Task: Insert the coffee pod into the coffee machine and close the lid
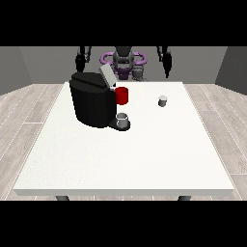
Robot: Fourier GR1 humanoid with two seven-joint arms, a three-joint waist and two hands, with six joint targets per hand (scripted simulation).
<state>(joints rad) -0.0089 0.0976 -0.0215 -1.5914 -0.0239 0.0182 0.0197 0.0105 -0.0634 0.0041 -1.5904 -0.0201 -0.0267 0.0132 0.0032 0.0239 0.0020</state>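
Pod not yet picked up; lid raised.
Coffee pod (pixel 163 101) standing on worktop (pixel 144 154), well right of coffee machine (pixel 92 99). Both hands (pixel 167 65) (pixel 80 61) raised behind, holding nothing, finger state unclear. Next: reach for pod.

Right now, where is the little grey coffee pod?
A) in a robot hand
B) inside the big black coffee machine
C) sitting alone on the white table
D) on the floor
C: the little grey coffee pod stands by itself on the white table, apart from the big black coffee machine.
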